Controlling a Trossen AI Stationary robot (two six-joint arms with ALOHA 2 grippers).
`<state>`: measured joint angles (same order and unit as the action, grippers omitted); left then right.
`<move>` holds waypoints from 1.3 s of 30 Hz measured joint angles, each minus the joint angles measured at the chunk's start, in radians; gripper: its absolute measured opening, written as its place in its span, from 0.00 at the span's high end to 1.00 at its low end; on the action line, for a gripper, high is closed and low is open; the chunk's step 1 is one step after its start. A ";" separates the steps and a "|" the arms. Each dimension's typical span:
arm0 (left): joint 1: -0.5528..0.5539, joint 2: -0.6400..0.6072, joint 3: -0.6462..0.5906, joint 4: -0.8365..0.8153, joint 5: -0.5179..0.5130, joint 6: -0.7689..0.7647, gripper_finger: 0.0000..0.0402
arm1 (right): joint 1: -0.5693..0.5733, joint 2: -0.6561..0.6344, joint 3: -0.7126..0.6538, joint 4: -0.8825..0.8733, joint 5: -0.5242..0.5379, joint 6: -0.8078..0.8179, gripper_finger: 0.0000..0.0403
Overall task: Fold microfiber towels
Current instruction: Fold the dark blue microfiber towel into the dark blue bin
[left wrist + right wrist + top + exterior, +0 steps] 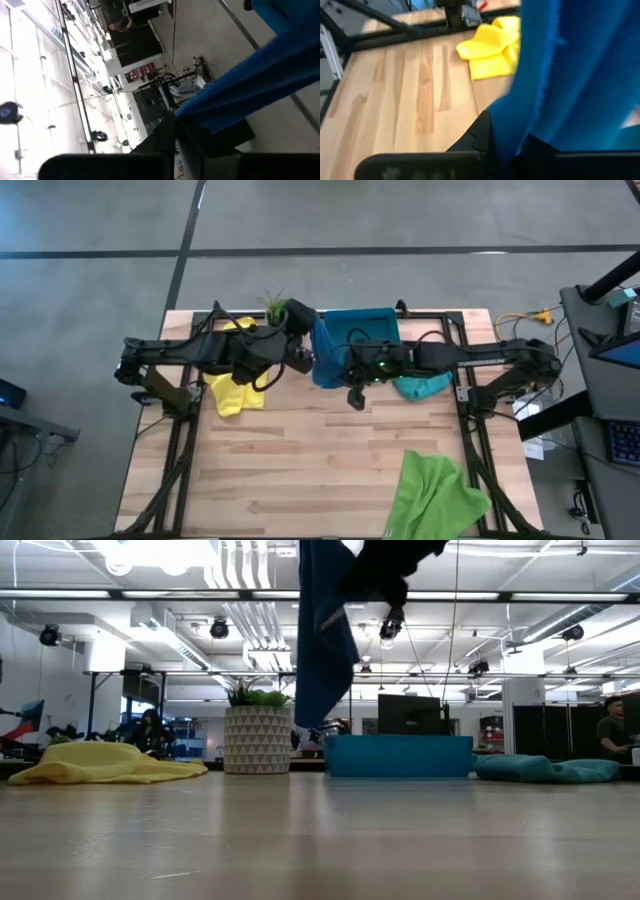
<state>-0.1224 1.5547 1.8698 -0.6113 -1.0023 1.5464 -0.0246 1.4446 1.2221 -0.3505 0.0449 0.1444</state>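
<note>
A blue towel [324, 352] hangs in the air between my two grippers, over the table's far middle; in the low view the blue towel [325, 635] drops from the picture's top. My left gripper [303, 358] and my right gripper [340, 370] are both shut on it. A yellow towel [236, 386] lies crumpled at the far left, a teal towel [421, 385] at the far right. At the near right a light green towel [436, 495] lies spread, its near part over the table's edge. My left gripper pinches an edge of the blue towel [197, 114] between its two fingers, coming nearly level from the table's left. The cloth runs away from the fingertips in a band. My right gripper pinches the blue towel [512, 117] between its two fingers, slanting down from the table's right. The cloth hangs in folds past the fingers, its lower end [312, 712] clear of the table.
A rigid teal-blue tray [362, 322] stands at the far middle, behind the hanging cloth. A potted plant [275, 307] stands to the tray's left at the far edge. Bare wood [300, 470] fills the near half. People show in the room beyond.
</note>
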 joint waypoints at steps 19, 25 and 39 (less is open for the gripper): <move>0.019 -0.001 0.033 -0.434 0.375 -0.677 1.00 | -0.002 -0.333 0.000 -0.386 0.023 0.014 0.98; 0.045 -0.002 0.059 -0.524 0.707 -1.000 1.00 | 0.002 -0.318 0.026 -0.455 -0.131 0.023 0.98; -0.053 -0.001 -0.015 -0.642 1.290 -1.635 1.00 | 0.327 -0.266 0.077 -0.549 -0.314 0.221 0.98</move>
<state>-0.1753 1.5539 1.8548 -1.2529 0.2881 -0.0883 0.3027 1.1781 1.2991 -0.8997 -0.2695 0.3656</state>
